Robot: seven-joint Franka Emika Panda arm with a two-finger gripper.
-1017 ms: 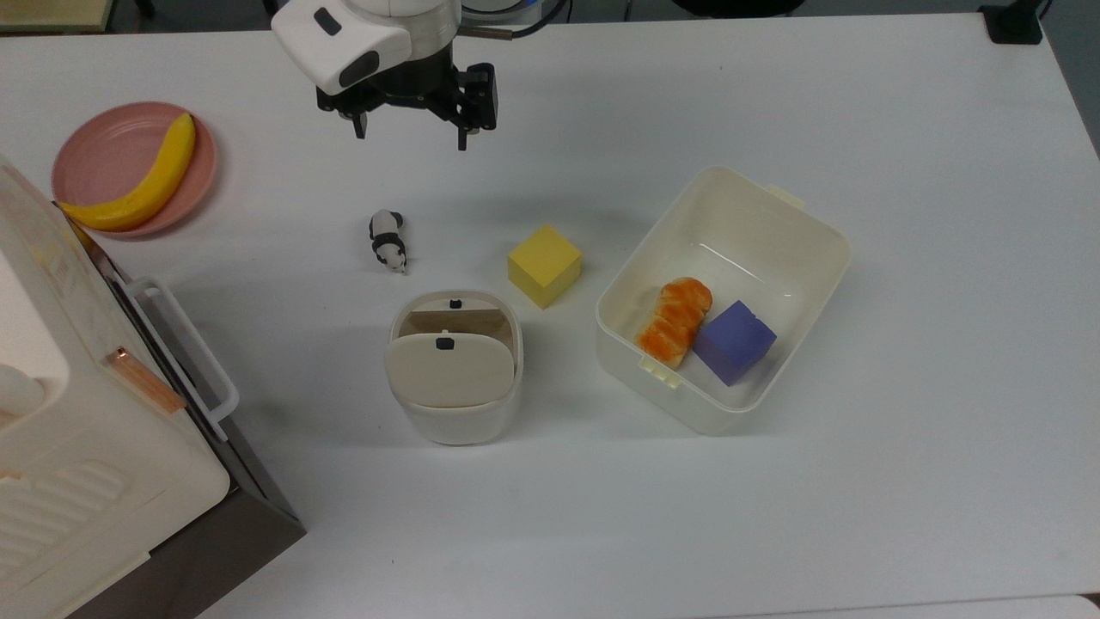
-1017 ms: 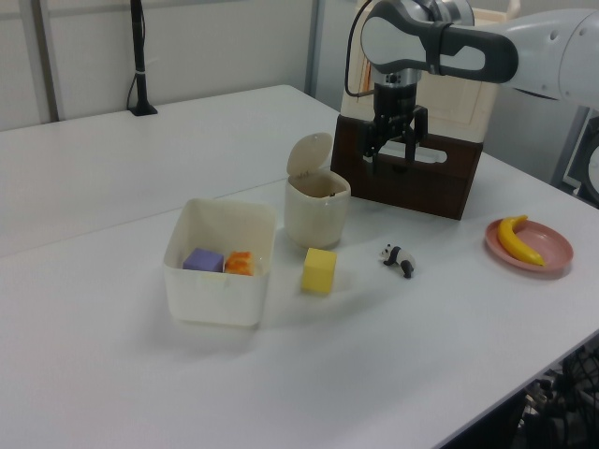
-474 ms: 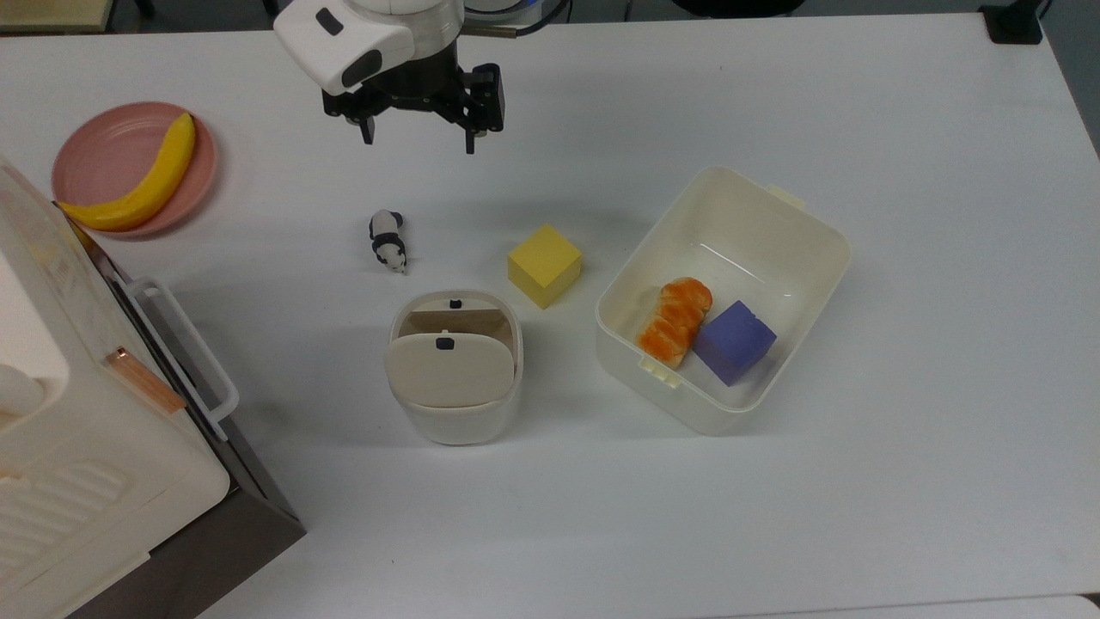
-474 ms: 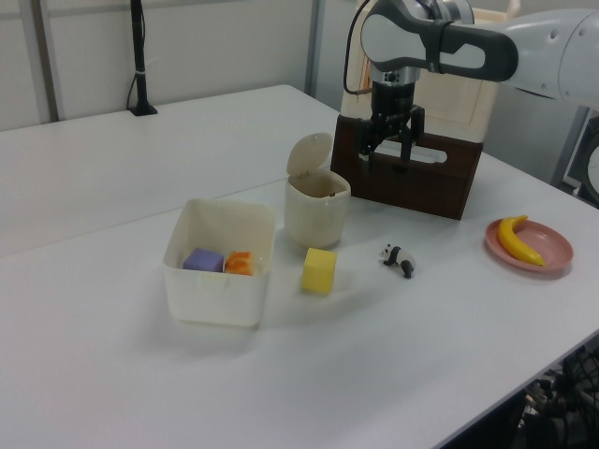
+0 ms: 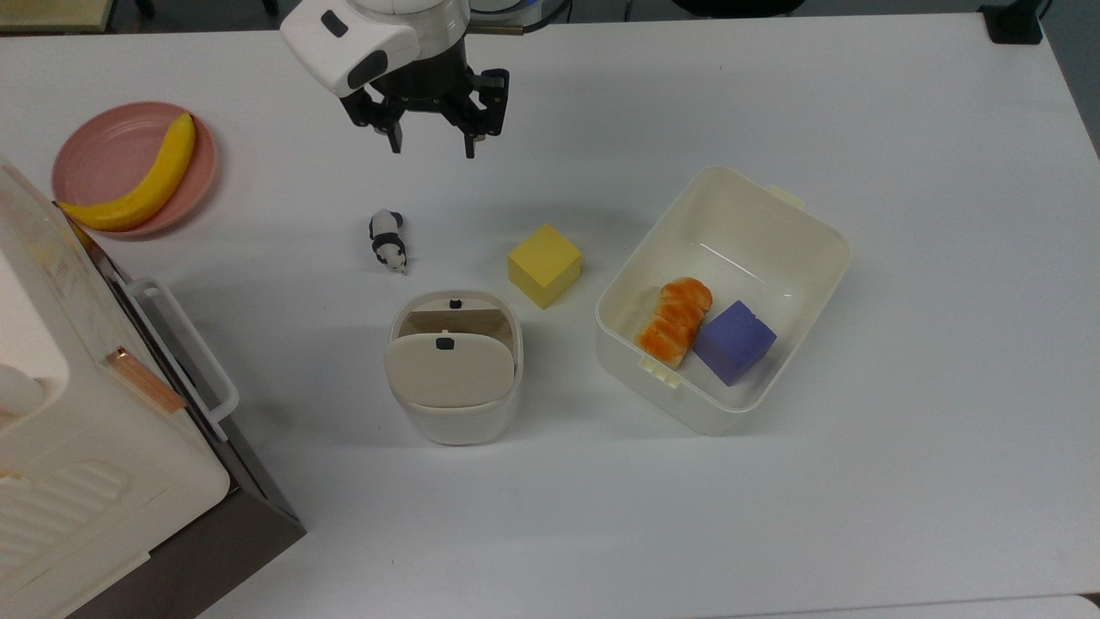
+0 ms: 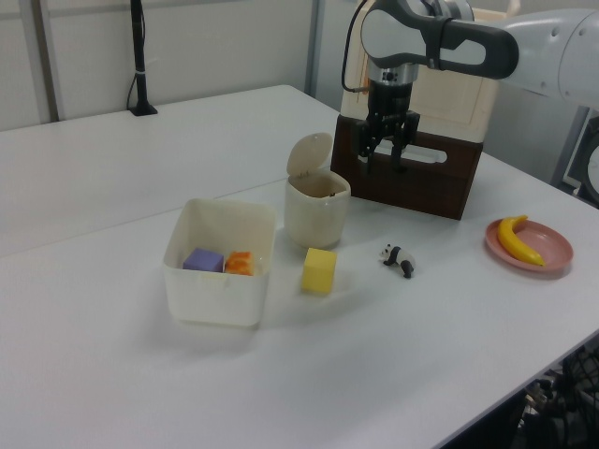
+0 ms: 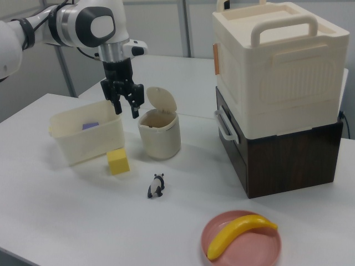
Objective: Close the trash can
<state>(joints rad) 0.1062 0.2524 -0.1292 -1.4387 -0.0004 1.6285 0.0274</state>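
Note:
The trash can [image 5: 453, 418] is a small cream-white bin standing near the table's middle, and its beige lid [image 5: 447, 371] with a small black button is tipped up on its hinge, leaving the inside open. In the left view the trash can [image 6: 316, 213] has its lid [image 6: 309, 154] standing upright, as does the trash can [image 7: 160, 137] in the right view. My gripper [image 5: 432, 148] hangs open and empty above the table, well behind the bin in the top view. It sits up and to the right of the lid in the left view [image 6: 386, 166], and left of it in the right view [image 7: 126, 112].
A yellow cube [image 5: 544, 265] and a panda toy [image 5: 388, 241] lie between gripper and bin. A cream tub [image 5: 773, 223] holding an orange item and a purple cube is to the top view's right. A pink plate [image 5: 94, 146] with a banana and a big white appliance [image 5: 77, 430] are at the top view's left.
The gripper has shifted a little toward the top view's right and turned about its wrist; in the left view it has drifted left toward the lid. Nothing else has moved.

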